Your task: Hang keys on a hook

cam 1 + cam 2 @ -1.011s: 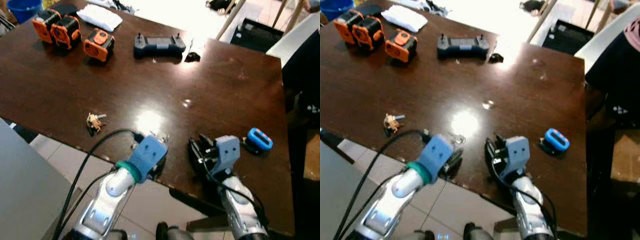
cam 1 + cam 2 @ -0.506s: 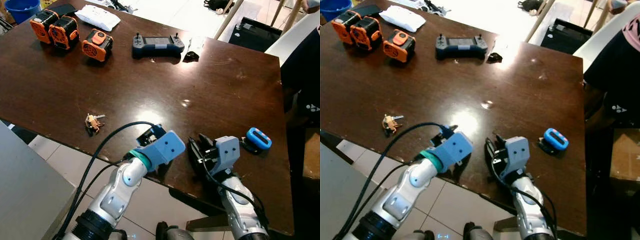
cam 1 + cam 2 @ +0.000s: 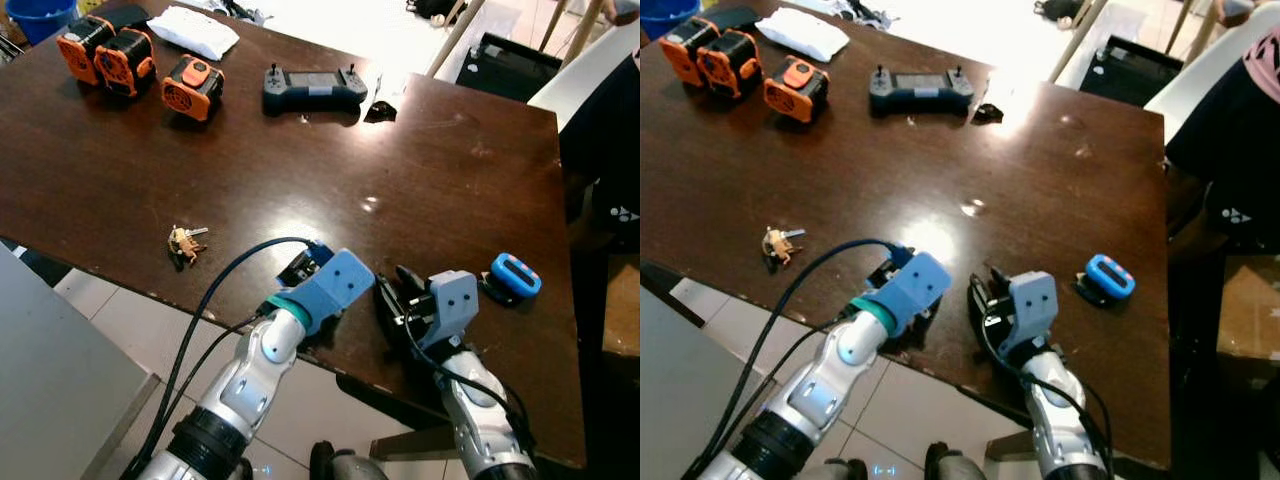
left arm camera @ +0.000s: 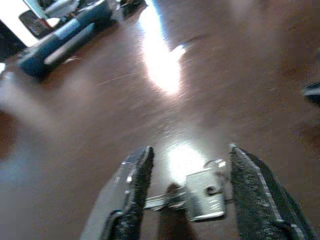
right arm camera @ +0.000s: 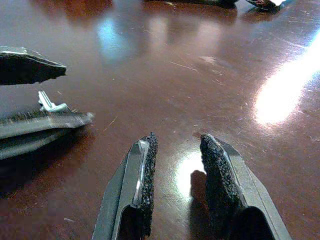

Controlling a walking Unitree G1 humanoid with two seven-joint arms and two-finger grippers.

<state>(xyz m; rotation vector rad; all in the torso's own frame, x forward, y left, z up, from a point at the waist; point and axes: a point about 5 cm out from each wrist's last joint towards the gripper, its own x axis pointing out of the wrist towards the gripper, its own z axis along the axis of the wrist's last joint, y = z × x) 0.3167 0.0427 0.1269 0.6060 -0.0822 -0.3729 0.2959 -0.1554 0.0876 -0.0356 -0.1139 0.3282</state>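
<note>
- There, the left gripper (image 4: 187, 192) hung low over the dark tabletop (image 3: 450, 170) near its front edge, jaws apart, with a silver key (image 4: 202, 192) lying flat between the two fingers, touching neither as far as I could tell.
- Just beside it, the right gripper (image 5: 175, 185) rested close to the wood, its jaws also apart and holding nothing.
- A second bunch of keys (image 3: 185, 243) lay well off to the left jaws' outer side.
- Beyond the right jaws sat a small blue device (image 3: 515, 277).
- Far ahead of both jaws stood three orange-and-black packs (image 3: 130, 65) and a dark handheld controller (image 3: 312, 88).
</note>
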